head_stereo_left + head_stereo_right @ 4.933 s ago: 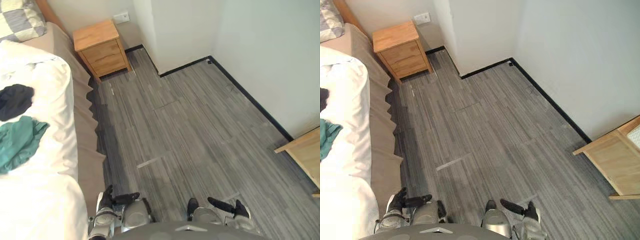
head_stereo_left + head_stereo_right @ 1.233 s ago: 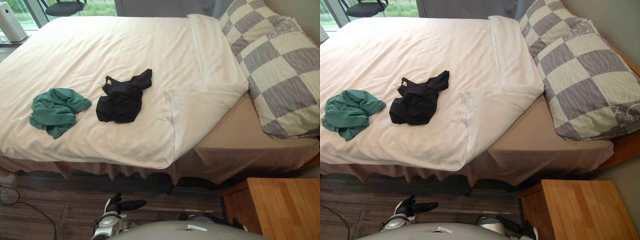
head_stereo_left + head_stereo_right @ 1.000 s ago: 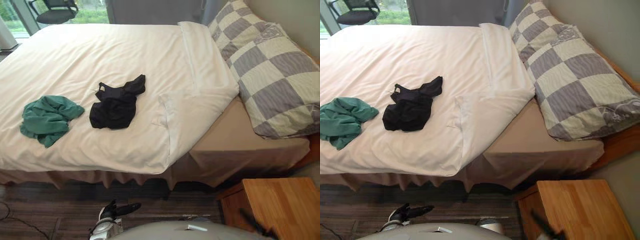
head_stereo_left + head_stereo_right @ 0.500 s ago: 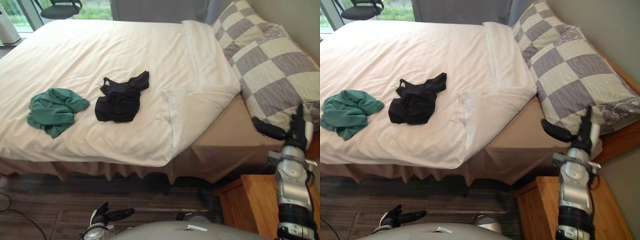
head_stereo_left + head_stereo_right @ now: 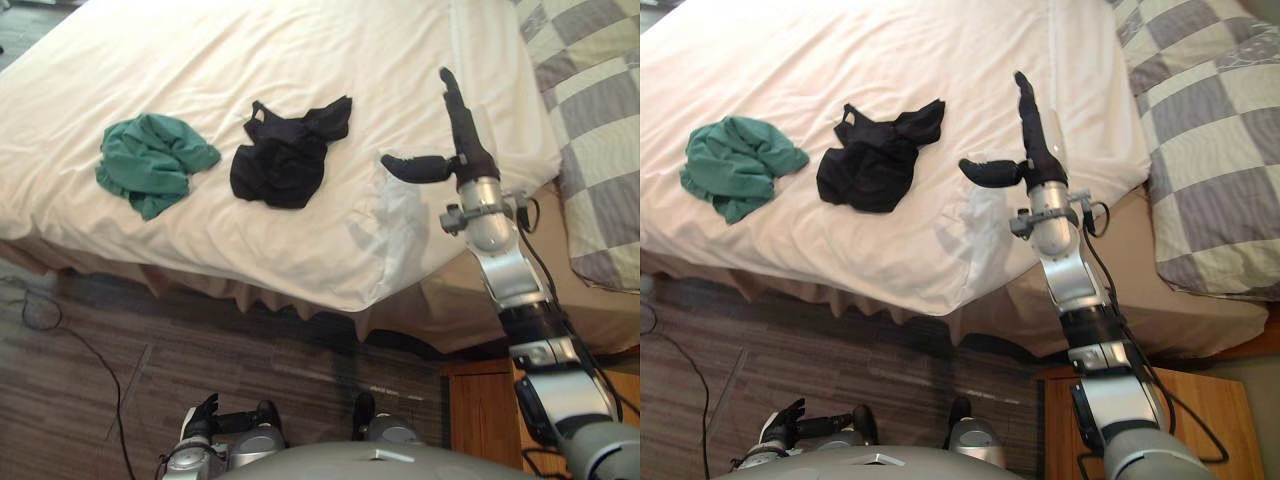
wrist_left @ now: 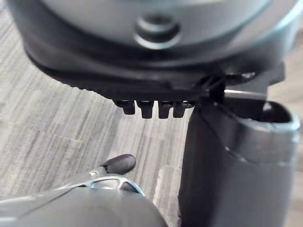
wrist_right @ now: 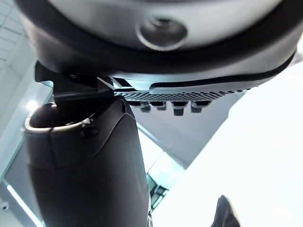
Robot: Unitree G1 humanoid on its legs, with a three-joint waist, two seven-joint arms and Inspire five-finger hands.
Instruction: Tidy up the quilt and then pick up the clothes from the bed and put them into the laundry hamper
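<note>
**Left eye view:** The robot's right hand (image 5: 462,150) is raised over the near edge of the white quilt (image 5: 300,40). Its fingers (image 5: 450,95) are straight and close together, its thumb (image 5: 410,168) juts out sideways, and it holds nothing. Whether the hand touches the cloth cannot be told. Just below the thumb lies the quilt's turned-back corner (image 5: 395,230). On the thumb side, near the hand, a black garment (image 5: 285,160) lies crumpled on the quilt. Beyond it, farther from the hand and apart from the black one, is a green garment (image 5: 150,163). On the hand's other side is a checked pillow (image 5: 590,120). The left hand (image 5: 205,415) hangs low over the grey floor (image 5: 100,380), well apart from the bed, with its fingers loosely spread and empty.

**Right eye view:** Beside the right wrist, a bare tan sheet (image 5: 1120,250) shows between quilt and pillow. A wooden nightstand (image 5: 1200,410) stands by the same arm, lower down.

**Left wrist view:** The left hand's fingertips (image 6: 151,108) stand in a straight row beside its thumb (image 6: 236,156), gripping nothing, with grey floor past them.

**Right wrist view:** The right hand's fingertips (image 7: 173,106) line up straight beside its thumb (image 7: 90,179), nothing between them, and the white quilt spreads beyond.
</note>
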